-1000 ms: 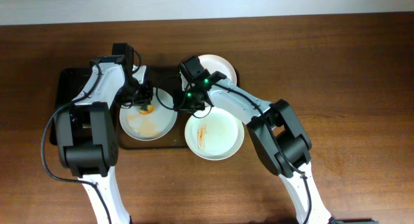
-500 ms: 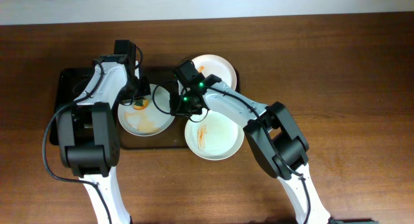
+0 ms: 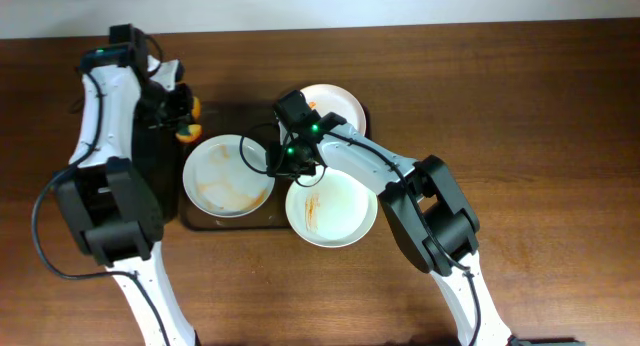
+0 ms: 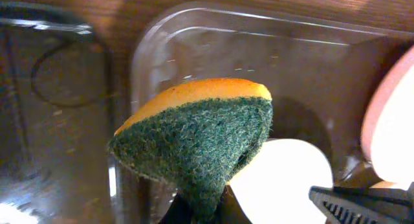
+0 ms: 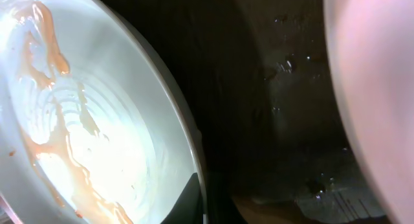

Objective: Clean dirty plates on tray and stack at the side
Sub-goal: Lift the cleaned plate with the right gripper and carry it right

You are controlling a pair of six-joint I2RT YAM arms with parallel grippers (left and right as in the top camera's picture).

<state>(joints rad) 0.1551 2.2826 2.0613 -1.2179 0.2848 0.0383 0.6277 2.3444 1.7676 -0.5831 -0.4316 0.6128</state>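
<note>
Pinching the sponge (image 4: pixel 194 133), my left gripper (image 3: pixel 180 114) is lifted clear of the plate while the right gripper (image 3: pixel 288 164) clamps the tray's (image 3: pixel 240 222) streaked plate (image 5: pixel 84 120).

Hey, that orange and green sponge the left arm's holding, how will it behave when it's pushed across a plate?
The sponge looks pinched into a wedge by the left end effector, so it is probably soft and will squash. Its green face looks coarse, so it likely drags rather than slides.

- An orange sponge (image 4: pixel 200 133) with a green scouring face is being held up, tilted.
- A glossy black tray (image 4: pixel 52 133) is being shown at its side.
- A brown wooden table (image 3: pixel 520 106) is being seen underneath.
</note>
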